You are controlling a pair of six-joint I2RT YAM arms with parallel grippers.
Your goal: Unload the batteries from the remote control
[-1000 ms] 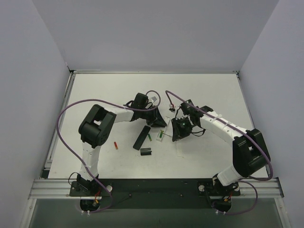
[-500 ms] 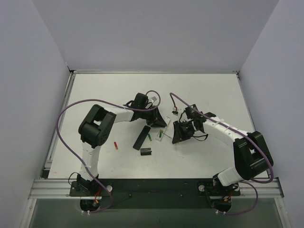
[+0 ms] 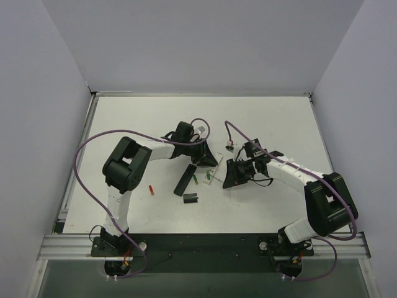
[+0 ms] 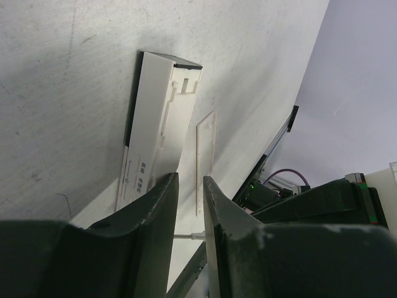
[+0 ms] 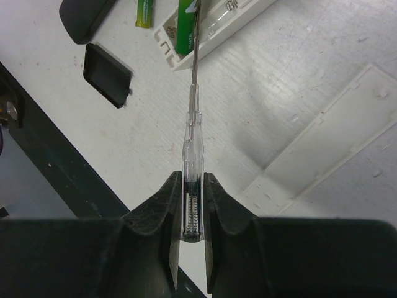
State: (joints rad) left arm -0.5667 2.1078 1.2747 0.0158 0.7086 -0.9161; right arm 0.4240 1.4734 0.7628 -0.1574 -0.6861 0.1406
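Near the white remote, the right tool clamps a clear screwdriver touching a green battery; the left tool, jaws narrowly apart, sits at its end, grip unclear.

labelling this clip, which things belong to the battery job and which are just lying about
Job: white remote, green battery inside it, loose green battery, red battery, screwdriver in right gripper.
Lying about: black remote, black block, white cover.

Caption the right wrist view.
Right gripper holds a clear-handled screwdriver, its tip at a green battery in the white remote.
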